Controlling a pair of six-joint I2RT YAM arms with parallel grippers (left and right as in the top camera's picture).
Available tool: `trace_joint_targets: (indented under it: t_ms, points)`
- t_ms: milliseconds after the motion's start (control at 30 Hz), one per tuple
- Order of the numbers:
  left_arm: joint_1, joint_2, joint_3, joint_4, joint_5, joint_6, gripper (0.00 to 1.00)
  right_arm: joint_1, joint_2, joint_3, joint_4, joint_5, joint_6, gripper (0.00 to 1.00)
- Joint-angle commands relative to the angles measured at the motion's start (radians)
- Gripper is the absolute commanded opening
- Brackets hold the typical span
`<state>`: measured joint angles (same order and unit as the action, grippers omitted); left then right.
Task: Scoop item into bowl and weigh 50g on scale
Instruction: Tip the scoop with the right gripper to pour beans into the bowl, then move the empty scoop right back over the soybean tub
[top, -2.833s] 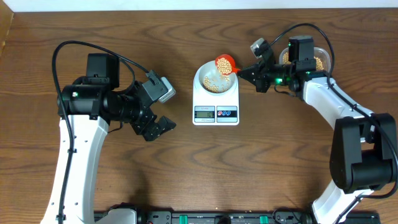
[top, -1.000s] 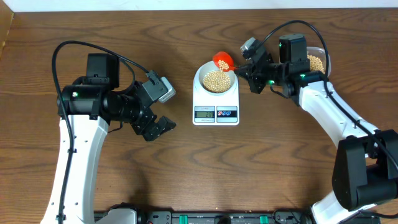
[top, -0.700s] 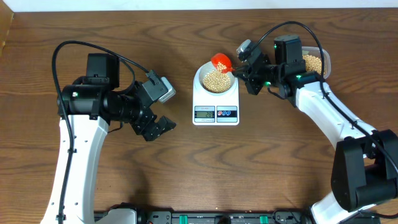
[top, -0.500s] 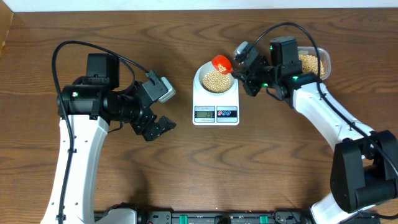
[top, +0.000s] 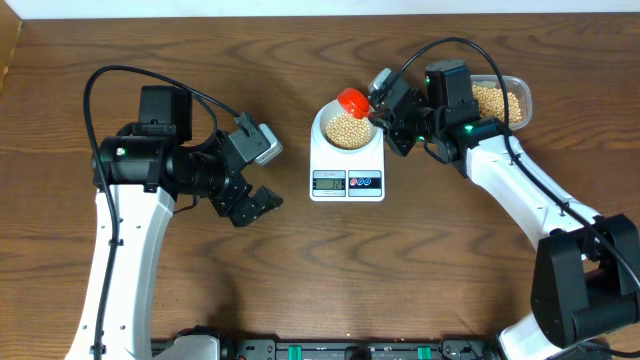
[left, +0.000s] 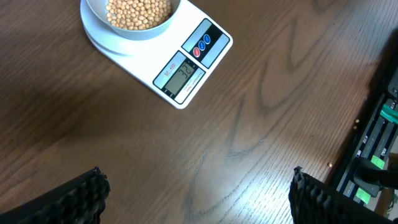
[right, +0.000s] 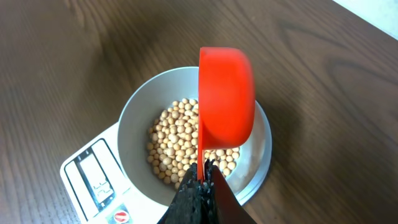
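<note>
Your right gripper (right: 200, 185), clamped on the red scoop (right: 227, 93), holds it tipped over the beans (right: 180, 152) in the bowl (right: 130, 115) on the scale (top: 347, 182) near the tabletop's middle; your left gripper (top: 250, 205) hangs wide and empty. Filling looks well advanced, but the target is unconfirmed. The left wrist view shows the display (left: 182, 73) best, its digits unclear, while the right wrist view shows the scoop's tilt.

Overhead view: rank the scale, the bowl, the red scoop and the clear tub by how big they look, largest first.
1. scale
2. bowl and clear tub: they look alike, and the right arm hides part of the tub, so unranked
3. red scoop, smallest
</note>
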<state>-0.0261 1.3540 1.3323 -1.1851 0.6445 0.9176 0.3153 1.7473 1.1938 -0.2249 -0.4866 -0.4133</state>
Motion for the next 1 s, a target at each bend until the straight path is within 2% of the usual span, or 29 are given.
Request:
trace_joint_targets:
  t_ms: [0,333,433,533,667,967]
  points:
    - [0.004,-0.002,-0.001,-0.003,-0.002,0.013,0.95,0.016,-0.040,0.002,-0.003,0.026,-0.015,0.01]
    - [0.004,-0.002,-0.001,-0.003,-0.002,0.013,0.95,0.009,-0.076,0.002,0.001,0.033,-0.014,0.01]
    - [0.004,-0.002,-0.001,-0.003,-0.002,0.013,0.95,-0.013,-0.130,0.002,0.000,0.109,-0.014,0.01]
    - [0.004,-0.002,-0.001,-0.003,-0.002,0.013,0.95,-0.050,-0.185,0.002,-0.009,0.272,-0.014,0.01]
    - [0.004,-0.002,-0.001,-0.003,-0.002,0.013,0.95,-0.095,-0.193,0.002,-0.040,0.394,-0.014,0.01]
    - [0.004,-0.002,-0.001,-0.003,-0.002,0.013,0.95,-0.220,-0.187,0.002,-0.158,0.518,-0.014,0.01]
